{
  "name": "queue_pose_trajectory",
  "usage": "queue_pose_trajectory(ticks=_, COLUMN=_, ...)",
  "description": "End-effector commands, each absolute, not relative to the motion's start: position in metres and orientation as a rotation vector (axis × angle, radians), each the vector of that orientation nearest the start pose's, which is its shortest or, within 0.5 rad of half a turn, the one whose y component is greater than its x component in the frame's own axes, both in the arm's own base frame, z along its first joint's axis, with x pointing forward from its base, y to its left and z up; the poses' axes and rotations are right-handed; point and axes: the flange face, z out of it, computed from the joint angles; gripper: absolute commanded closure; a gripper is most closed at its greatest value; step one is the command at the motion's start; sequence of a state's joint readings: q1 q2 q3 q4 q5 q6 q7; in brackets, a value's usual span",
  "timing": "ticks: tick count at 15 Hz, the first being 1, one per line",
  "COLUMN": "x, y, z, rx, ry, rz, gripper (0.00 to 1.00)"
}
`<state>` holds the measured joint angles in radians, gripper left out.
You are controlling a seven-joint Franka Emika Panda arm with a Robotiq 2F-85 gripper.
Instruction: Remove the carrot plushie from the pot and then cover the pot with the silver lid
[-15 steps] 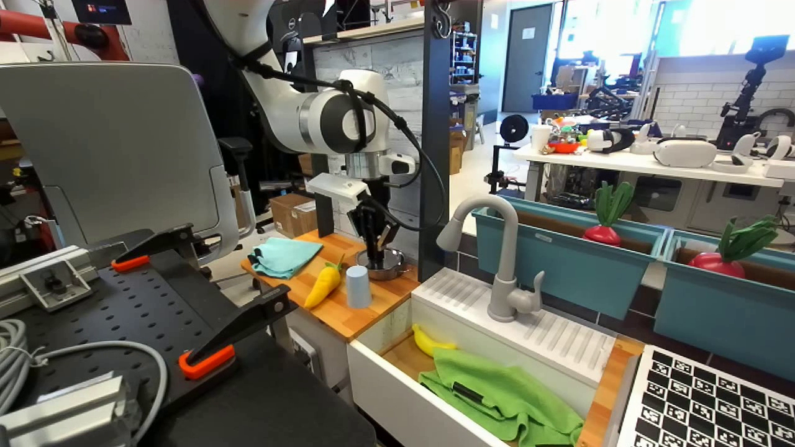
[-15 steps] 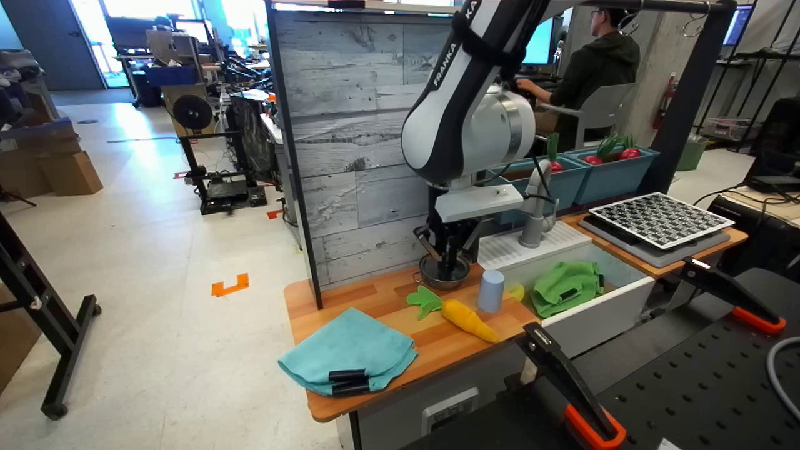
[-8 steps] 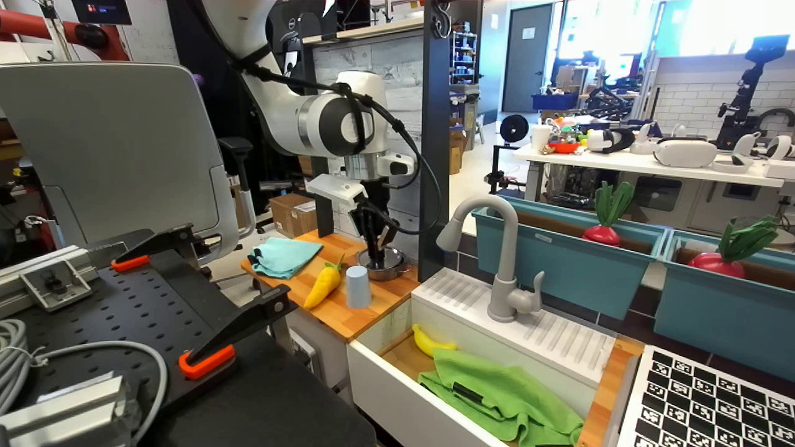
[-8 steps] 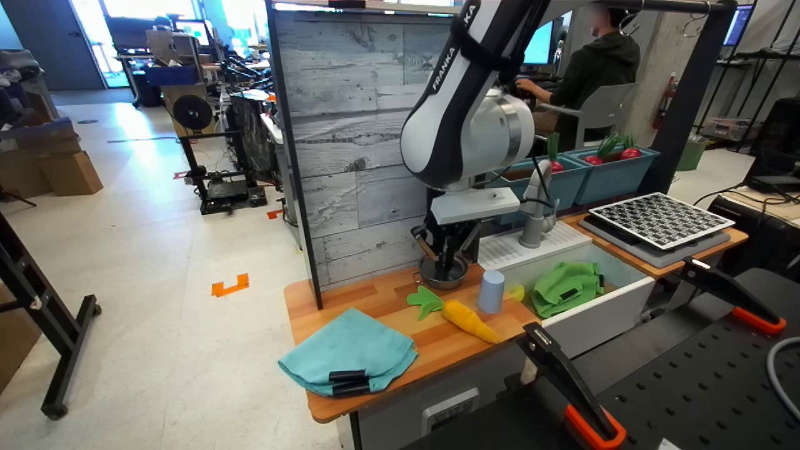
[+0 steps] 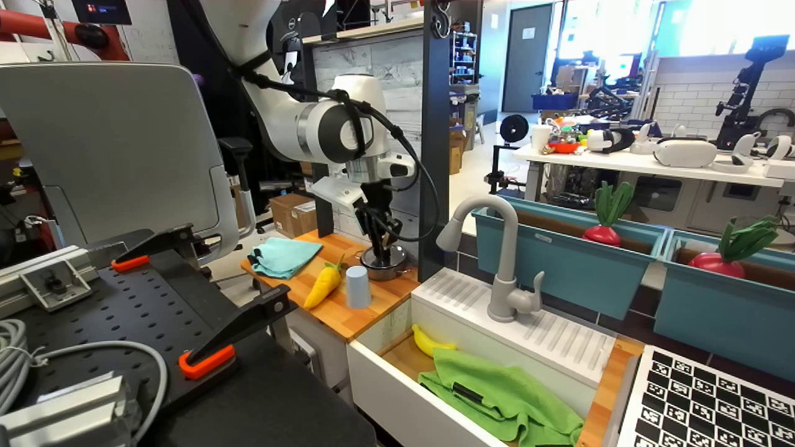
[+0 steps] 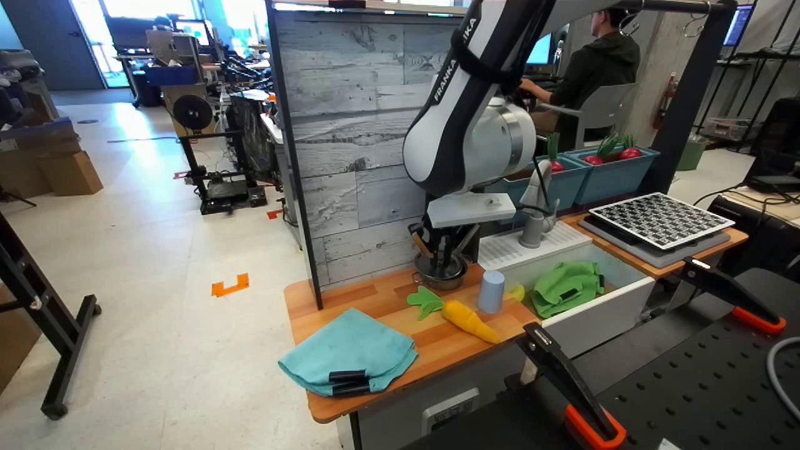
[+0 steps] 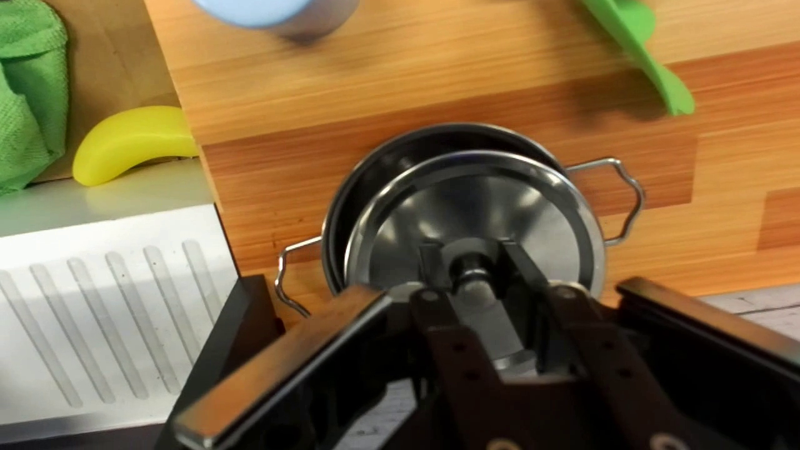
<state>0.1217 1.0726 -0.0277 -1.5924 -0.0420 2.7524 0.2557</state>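
Downward points the arm (image 6: 494, 144); by wrist view, the counter (image 7: 719, 225) runs toward three o'clock, its edge at nine. Nearly closed, the gripper (image 7: 472, 247), above the pot (image 7: 371, 171), uncovered at eleven, pinches the silver lid (image 7: 475, 200); carrot plushie (image 7: 653, 65) lies at one.

In an exterior view, we read FRANKA on the robot arm (image 6: 465, 134). Above the black strap (image 6: 478, 67), we read KA, the end of a partly covered word. Marks on the paper sheet (image 5: 528, 33), planter label (image 5: 543, 237) and dark screen (image 5: 102, 9) are too small to read.
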Motion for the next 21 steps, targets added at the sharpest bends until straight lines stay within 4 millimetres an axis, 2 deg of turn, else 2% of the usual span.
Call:
queue_pose_trajectory(ticks=1, x=0.673, y=0.060, z=0.012, rx=-3.147, ry=0.199, rz=-0.206, gripper=0.40)
queue_pose_trajectory(ticks=5, x=0.673, y=0.060, z=0.012, rx=-3.146, ry=0.207, rz=-0.199, gripper=0.11)
queue_pose_trajectory(ticks=7, x=0.672, y=0.060, z=0.013, rx=-3.145, ry=0.209, rz=-0.201, gripper=0.00)
queue_pose_trajectory(ticks=15, x=0.650, y=0.061, z=0.034, rx=-3.140, ry=0.148, rz=-0.202, gripper=0.00)
queue_pose_trajectory(ticks=21, x=0.610, y=0.059, z=0.066, rx=-3.158, ry=-0.002, rz=-0.202, gripper=0.00)
